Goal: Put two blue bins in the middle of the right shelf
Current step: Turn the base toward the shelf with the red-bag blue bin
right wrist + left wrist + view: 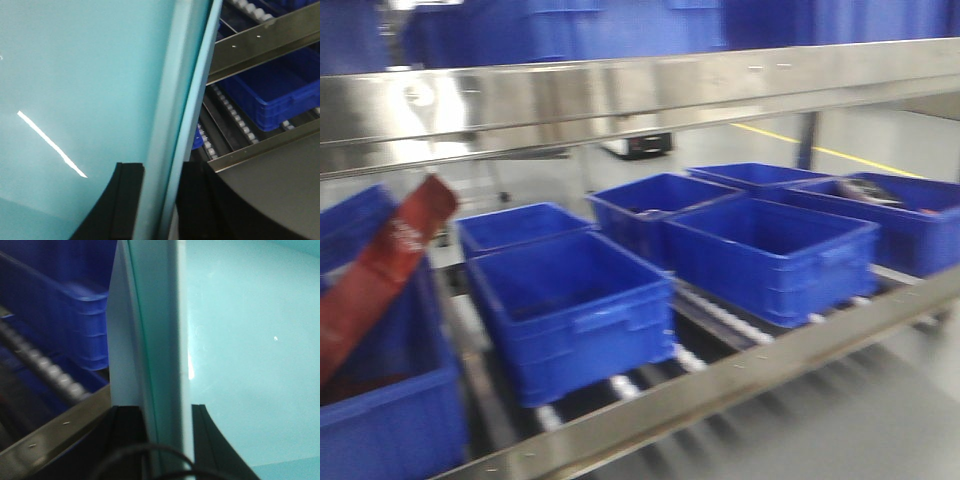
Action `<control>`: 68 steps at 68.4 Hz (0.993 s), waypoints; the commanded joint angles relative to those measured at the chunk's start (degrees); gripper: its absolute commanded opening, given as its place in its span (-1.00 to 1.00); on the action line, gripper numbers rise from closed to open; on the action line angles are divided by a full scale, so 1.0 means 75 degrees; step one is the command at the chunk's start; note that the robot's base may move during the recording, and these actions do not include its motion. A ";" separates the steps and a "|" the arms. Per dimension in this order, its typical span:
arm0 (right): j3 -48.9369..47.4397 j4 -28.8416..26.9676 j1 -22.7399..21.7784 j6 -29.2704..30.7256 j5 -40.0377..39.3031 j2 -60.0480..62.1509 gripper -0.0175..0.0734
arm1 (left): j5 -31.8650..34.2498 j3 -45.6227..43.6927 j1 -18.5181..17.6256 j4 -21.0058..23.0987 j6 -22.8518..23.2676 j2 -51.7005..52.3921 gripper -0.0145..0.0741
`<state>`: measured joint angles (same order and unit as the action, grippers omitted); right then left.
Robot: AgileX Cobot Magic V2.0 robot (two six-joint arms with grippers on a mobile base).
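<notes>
A pale teal-blue bin fills both wrist views; it does not show in the front view. In the left wrist view my left gripper [167, 442] is shut on the bin's side wall [155, 340], one black finger [127, 440] outside and one inside. In the right wrist view my right gripper [159, 205] is shut on the opposite wall [182, 100] in the same way. The bin's smooth inside [75, 75] looks empty. Neither gripper shows in the front view, which has several dark blue bins [575, 310] on the roller shelf.
A steel shelf beam [620, 95] crosses above the middle level and a steel front rail [770, 365] runs below it. A red package [380, 270] sticks out of the leftmost bin. More blue bins stand on the upper level. Rollers and rails [260, 40] lie beside the held bin.
</notes>
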<state>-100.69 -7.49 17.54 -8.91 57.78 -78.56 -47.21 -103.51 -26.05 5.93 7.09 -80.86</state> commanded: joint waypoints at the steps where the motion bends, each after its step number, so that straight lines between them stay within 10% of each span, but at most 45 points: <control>1: -0.0077 0.0101 -0.0026 0.0171 -0.0453 0.0049 -0.96 | 0.0887 -0.0154 -0.0002 0.0372 0.0072 0.0220 -0.92; 68: -0.0077 0.0101 -0.0026 0.0171 -0.0453 0.0049 -0.96 | 0.0887 -0.0154 -0.0002 0.0372 0.0072 0.0220 -0.92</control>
<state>-100.69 -7.49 17.54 -8.91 57.67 -78.56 -47.21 -103.51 -26.05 5.93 7.09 -80.86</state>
